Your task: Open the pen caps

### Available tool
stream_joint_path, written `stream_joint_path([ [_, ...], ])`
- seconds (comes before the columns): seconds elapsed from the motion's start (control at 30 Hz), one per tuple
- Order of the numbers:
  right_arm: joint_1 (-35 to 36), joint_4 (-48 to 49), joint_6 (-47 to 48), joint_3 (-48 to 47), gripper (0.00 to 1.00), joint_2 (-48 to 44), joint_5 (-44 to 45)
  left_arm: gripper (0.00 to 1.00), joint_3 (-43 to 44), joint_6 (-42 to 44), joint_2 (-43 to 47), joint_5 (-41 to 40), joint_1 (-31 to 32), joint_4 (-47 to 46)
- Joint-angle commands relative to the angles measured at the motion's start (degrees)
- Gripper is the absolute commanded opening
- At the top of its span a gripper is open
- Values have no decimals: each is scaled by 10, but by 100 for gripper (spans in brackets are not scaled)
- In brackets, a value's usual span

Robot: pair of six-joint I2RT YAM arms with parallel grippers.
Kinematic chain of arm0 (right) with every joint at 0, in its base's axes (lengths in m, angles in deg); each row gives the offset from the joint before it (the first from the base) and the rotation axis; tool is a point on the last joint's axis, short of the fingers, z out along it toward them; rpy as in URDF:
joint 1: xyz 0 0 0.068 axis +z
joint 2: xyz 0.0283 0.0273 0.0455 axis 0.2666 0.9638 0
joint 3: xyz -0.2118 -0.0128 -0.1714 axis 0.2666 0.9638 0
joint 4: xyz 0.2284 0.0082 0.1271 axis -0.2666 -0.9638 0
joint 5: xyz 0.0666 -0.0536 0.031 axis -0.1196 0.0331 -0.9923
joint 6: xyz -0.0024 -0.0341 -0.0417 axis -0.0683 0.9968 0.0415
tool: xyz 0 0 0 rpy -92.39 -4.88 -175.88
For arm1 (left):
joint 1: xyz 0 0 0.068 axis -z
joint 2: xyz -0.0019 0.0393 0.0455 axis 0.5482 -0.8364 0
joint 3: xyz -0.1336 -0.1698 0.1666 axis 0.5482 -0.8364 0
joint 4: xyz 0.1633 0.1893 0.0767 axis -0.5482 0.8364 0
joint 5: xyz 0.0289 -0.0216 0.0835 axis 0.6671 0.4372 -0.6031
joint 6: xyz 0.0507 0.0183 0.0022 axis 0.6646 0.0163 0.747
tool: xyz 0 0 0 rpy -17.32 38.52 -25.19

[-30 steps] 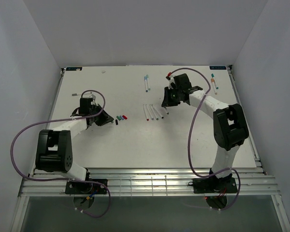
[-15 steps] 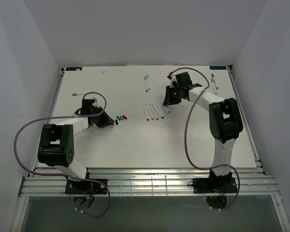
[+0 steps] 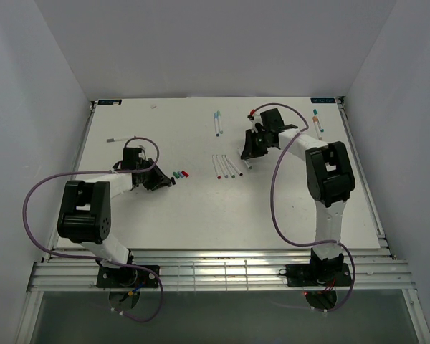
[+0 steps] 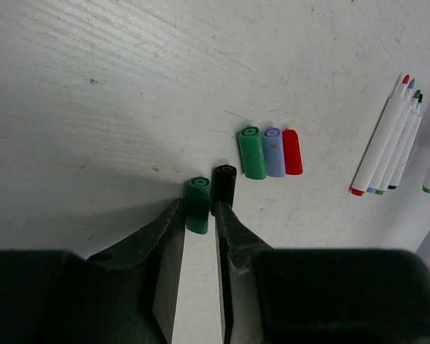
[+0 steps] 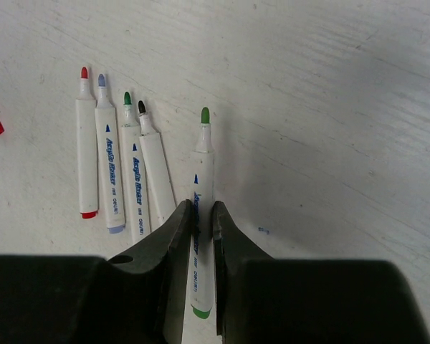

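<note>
Left hand (image 4: 199,218): fingers slightly parted around a short green plastic pen cap (image 4: 197,204) that lies on the white bench (image 4: 93,86); it looks like a release, the grip loosening.
Beside it: a short black plastic cap (image 4: 223,185) touches the green one; just past them a second green cap (image 4: 252,152), a pale blue cap (image 4: 274,151) and a red cap (image 4: 292,151) lie side by side.
Right hand (image 5: 203,215): closed on a thin white pen barrel with a bare green tip (image 5: 201,208).
Row of opened pens (image 5: 115,168): four white barrels just left of the held one, tips bare.
Step in hand: judged, setting down the pulled cap and its pen.
Next move: lift the left hand straight up so the loose caps stay put; lay the pen beside the row.
Far bench: capped pens (image 3: 217,123) and (image 3: 317,122) wait near the back edge.
Open room: bare bench between the arms and toward the front edge.
</note>
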Motion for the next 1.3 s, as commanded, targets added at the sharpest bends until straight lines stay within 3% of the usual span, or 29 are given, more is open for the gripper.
stream_joint_path([
  [0.0,-4,14,11,-32,8,8,-16,35,6,6,9,-5,3,-2],
  [0.17,-4,9,9,-49,8,31,-23,36,17,9,49,-16,3,8],
  [0.33,-2,11,0,-44,16,38,-35,42,71,2,59,-11,3,64],
  [0.5,2,14,2,-36,28,40,-43,43,159,-5,37,-35,3,120],
  [0.67,2,18,7,-28,36,33,-58,59,214,-15,15,-46,-13,143],
  [0.87,2,30,3,-1,44,3,-56,61,280,-14,-33,-34,-40,183],
  [0.9,2,32,-5,4,44,-5,-47,61,285,-12,-35,-40,-67,183],
  [1.03,5,40,-42,43,45,-70,-31,60,324,-9,-69,-97,-98,201],
  [1.27,53,-22,-36,69,48,-180,62,60,476,-66,-185,-217,-119,309],
])
